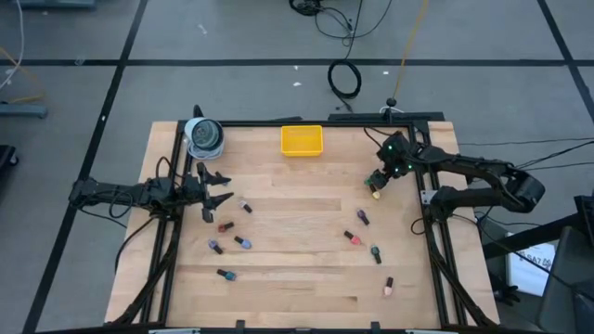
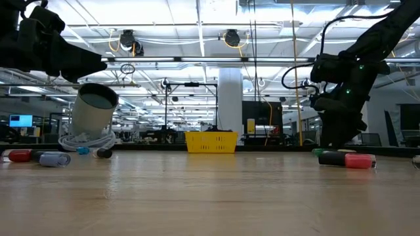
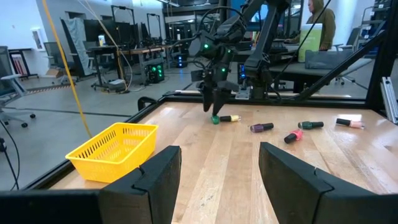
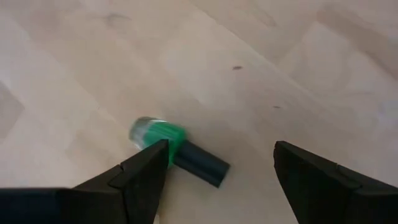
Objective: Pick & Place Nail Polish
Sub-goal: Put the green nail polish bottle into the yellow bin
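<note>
A wooden table (image 1: 297,278) is seen from above. A yellow tray (image 1: 302,140) sits at its far edge, with a tape roll (image 1: 204,136) in the far left corner. Small nail polish bottles (image 1: 239,242) lie scattered. The left hand (image 1: 219,187) hovers open at left. The right hand (image 1: 378,183) is over a bottle at right.

Bright overhead ceiling lights (image 2: 231,38) glare in the low view; right wrist view slightly soft.

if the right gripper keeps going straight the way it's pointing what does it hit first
Probably the green nail polish bottle lying on its side on the table. The right gripper points down with its fingers open, the bottle just beside one finger; depth is unclear, so it might meet bare wood instead.
</note>
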`<state>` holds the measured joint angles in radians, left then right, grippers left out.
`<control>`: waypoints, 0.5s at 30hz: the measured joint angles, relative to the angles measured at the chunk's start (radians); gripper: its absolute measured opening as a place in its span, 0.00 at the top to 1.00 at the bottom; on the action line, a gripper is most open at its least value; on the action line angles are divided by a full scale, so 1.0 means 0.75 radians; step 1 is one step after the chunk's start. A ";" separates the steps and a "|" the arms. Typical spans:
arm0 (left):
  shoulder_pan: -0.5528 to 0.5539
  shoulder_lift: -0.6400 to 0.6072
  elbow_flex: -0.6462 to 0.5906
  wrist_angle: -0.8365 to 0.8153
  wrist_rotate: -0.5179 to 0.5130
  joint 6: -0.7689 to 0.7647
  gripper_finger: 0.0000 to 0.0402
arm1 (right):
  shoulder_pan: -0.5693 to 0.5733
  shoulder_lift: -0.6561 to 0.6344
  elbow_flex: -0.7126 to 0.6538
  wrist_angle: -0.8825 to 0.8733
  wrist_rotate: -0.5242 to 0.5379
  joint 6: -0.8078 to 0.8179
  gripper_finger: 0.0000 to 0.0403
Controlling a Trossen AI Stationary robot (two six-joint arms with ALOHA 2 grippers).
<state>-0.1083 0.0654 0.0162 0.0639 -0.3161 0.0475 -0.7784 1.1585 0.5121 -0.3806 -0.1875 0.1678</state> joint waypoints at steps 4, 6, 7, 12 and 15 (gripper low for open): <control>0.000 0.000 0.000 0.000 0.000 0.000 0.47 | 0.032 0.000 0.000 0.019 -0.001 -0.031 0.31; 0.000 0.000 0.000 0.000 0.000 0.000 0.47 | 0.056 0.000 0.000 0.013 0.000 -0.092 0.31; 0.000 0.000 0.000 0.000 0.000 0.000 0.47 | 0.069 0.000 0.000 0.008 0.001 -0.136 0.31; 0.000 0.000 0.000 0.000 0.000 0.000 0.47 | 0.129 0.000 0.000 -0.029 0.030 -0.393 0.31; 0.000 0.000 0.000 0.000 0.000 0.000 0.47 | 0.159 -0.001 0.000 -0.027 0.103 -0.492 0.31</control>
<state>-0.1084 0.0654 0.0162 0.0639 -0.3161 0.0478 -0.6594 1.1575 0.5122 -0.4006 -0.1101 -0.2015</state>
